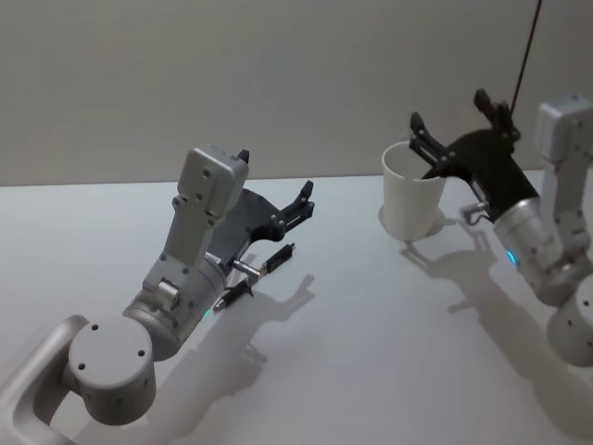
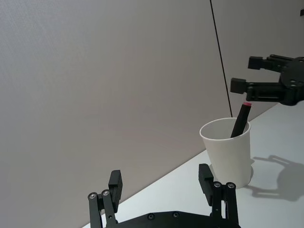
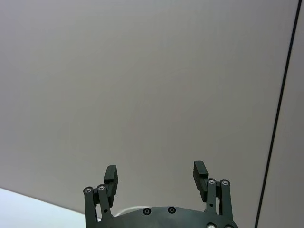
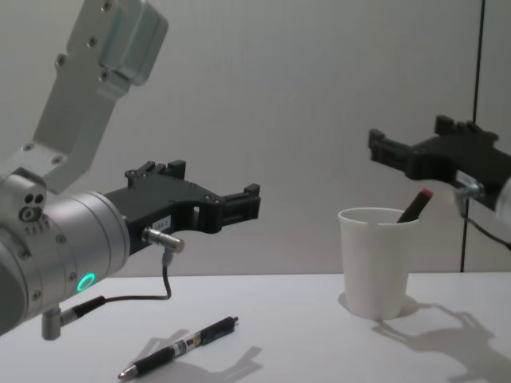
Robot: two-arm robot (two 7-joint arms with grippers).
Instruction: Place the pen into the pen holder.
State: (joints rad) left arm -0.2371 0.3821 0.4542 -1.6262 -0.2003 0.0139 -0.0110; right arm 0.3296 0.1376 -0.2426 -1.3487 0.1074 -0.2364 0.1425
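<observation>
Left end effector (image 2: pixel 160 175) is hovering spread above a black pen (image 4: pixel 180 346). Right end effector (image 1: pixel 449 110) is hanging spread near the cup (image 1: pixel 412 200), which is holding a red-tipped pen (image 2: pixel 239 122).

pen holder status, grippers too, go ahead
Left gripper open, empty, above black pen lying on table. Right gripper open, empty, up beside pen holder. Red-tipped pen leaning inside it. Nothing in the way.

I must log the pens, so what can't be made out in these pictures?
Red-tipped pen: lower part hidden by the paper cup wall, chest and left wrist views.
Black pen on the table: middle covered by the left arm's plug, head view.
Paper cup rim, partly: head view, behind the right tool.
</observation>
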